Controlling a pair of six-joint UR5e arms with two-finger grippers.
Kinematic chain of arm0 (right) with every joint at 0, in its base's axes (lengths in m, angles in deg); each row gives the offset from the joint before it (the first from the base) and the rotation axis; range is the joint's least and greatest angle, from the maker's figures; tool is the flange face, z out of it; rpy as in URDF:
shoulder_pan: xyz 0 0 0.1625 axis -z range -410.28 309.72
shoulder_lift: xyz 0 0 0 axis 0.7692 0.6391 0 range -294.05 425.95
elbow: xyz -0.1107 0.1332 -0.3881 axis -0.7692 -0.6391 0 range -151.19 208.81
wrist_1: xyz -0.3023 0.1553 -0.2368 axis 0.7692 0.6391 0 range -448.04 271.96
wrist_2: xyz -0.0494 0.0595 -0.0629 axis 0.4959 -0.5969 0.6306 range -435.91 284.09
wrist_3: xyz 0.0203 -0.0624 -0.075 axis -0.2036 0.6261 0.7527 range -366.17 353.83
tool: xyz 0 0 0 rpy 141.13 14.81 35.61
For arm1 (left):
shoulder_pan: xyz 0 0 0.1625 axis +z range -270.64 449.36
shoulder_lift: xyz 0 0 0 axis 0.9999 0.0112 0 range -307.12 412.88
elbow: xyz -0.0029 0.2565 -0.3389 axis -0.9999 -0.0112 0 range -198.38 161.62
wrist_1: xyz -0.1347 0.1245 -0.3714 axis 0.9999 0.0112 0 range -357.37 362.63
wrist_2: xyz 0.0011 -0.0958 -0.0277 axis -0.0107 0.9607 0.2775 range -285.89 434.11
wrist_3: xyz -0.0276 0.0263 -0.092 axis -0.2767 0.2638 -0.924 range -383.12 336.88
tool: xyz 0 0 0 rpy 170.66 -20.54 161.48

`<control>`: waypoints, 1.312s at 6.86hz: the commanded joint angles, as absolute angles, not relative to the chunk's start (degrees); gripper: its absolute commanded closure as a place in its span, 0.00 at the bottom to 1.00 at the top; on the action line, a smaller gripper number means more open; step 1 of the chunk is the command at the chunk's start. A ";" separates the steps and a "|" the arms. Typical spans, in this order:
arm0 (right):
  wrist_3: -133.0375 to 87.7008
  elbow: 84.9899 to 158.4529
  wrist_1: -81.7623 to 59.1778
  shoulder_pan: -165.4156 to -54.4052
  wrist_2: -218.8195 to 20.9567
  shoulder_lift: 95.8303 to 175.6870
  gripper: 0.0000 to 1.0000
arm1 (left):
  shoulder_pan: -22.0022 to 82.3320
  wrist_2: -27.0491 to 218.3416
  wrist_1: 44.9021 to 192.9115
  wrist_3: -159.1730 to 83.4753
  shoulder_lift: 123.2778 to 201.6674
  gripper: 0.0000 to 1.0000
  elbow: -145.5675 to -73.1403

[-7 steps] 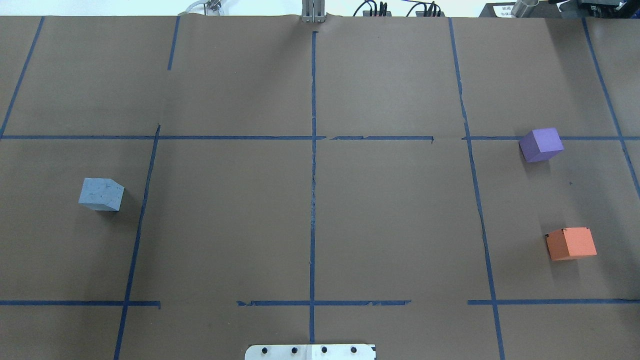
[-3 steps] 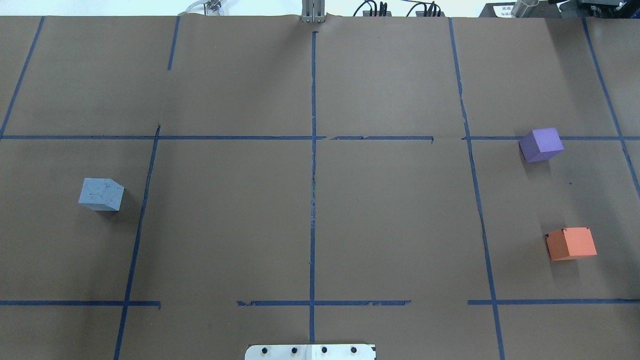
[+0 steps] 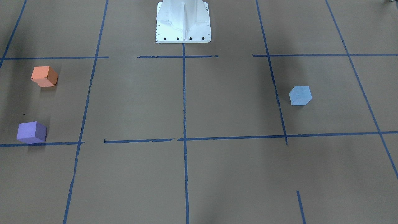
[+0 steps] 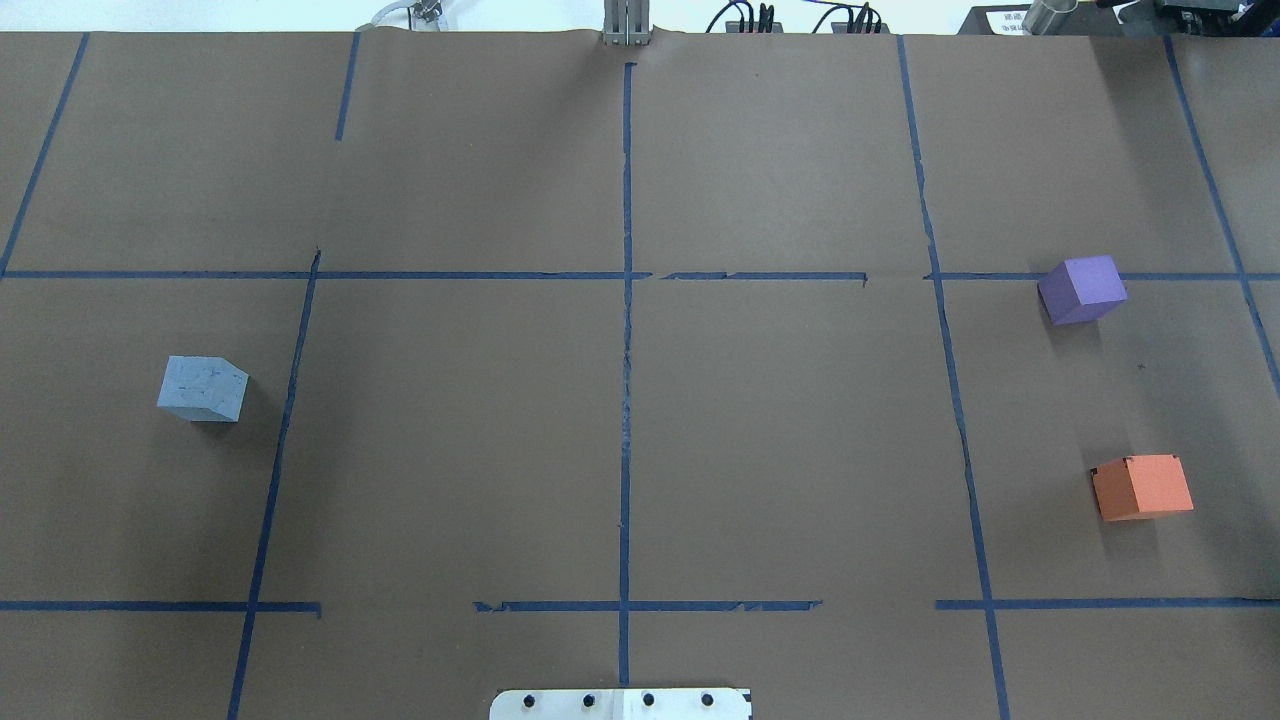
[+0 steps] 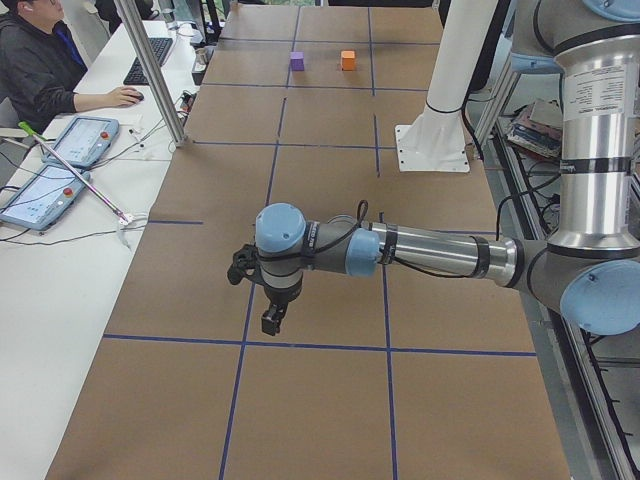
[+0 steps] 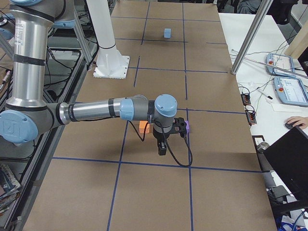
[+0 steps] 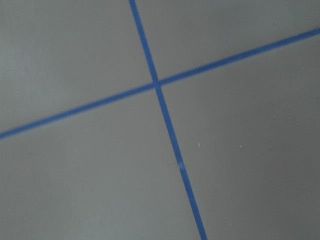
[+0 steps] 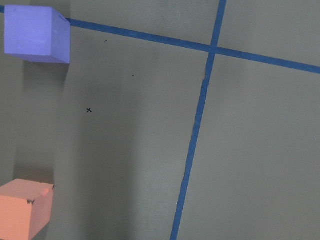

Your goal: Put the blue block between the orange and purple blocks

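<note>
The blue block (image 4: 203, 389) rests on the left side of the counter (image 4: 450, 450), just left of a tape line (image 4: 285, 420), well apart from the goal. The purple block (image 4: 1082, 289) and the orange block (image 4: 1142, 487) stand on the right side, purple farther and orange nearer, with bare counter between them. I judge the left arm is the nearer one to fetch the block. The left pincer (image 5: 272, 322) hangs over the left part of the counter, but its wrist camera shows only crossed tape, so I cannot tell which way the block lies from it. The block is a cube with no long axis, a little turned against the tape. The right pincer (image 6: 163, 148) hangs near the two other blocks. I cannot tell whether either pincer is released or clenched. Compared with the earlier overhead pictures, all three blocks lie in the same places.
</note>
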State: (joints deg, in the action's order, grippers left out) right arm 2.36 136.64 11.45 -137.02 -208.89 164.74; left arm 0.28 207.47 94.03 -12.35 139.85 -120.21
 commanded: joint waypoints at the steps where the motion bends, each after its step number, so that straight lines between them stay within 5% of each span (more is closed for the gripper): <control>1: 2.36 136.66 11.45 -137.03 -208.89 164.65 0.00 | 7.12 207.71 102.84 -22.27 140.25 0.00 -121.21; 5: 2.36 136.74 11.45 -137.03 -208.89 164.74 0.00 | 33.50 198.22 119.31 -66.80 143.29 0.00 -120.08; 9: 2.36 136.48 11.45 -137.03 -208.89 164.83 0.00 | 42.95 192.41 119.52 -75.68 145.60 0.00 -118.59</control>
